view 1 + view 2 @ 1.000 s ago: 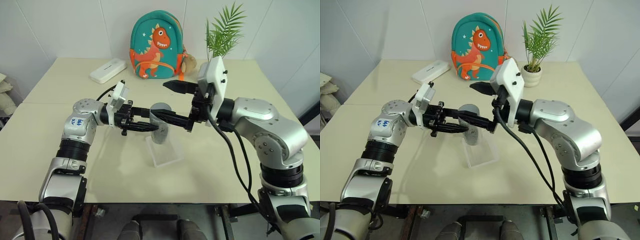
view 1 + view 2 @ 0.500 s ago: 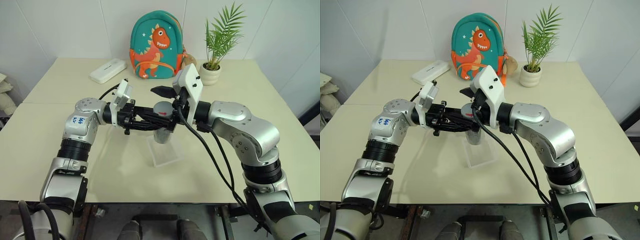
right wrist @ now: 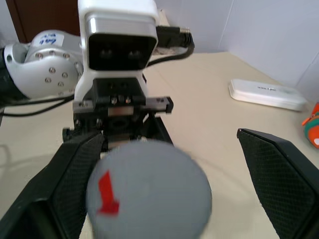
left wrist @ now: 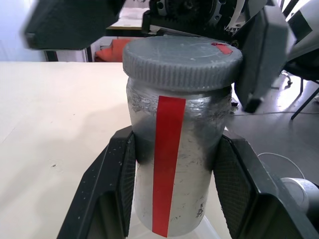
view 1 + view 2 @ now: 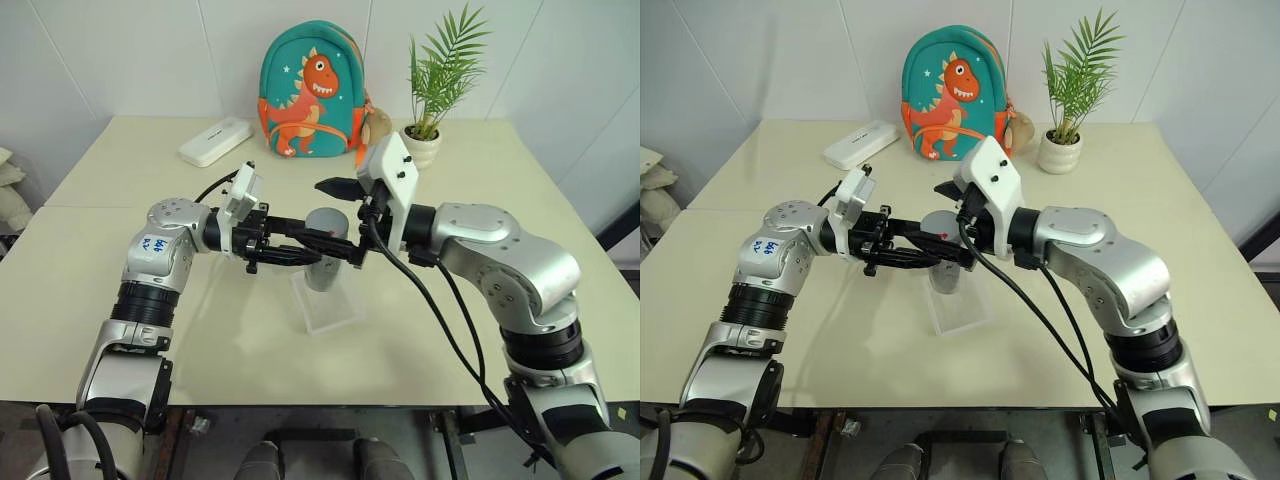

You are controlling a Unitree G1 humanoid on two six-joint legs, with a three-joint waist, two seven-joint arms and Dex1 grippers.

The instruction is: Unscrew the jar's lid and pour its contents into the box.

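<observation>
Near the middle of the table (image 5: 120, 300), above the box (image 5: 328, 298), the left gripper (image 4: 172, 164) has its jaws clamped on the jar (image 4: 177, 172) below the lid (image 4: 182, 60), which is screwed on, while the right gripper (image 3: 164, 164) holds its jaws wide on either side of that lid.

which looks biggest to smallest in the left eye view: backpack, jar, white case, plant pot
1. backpack
2. white case
3. jar, close to the case; it sits nearer the camera, so unsure
4. plant pot
</observation>
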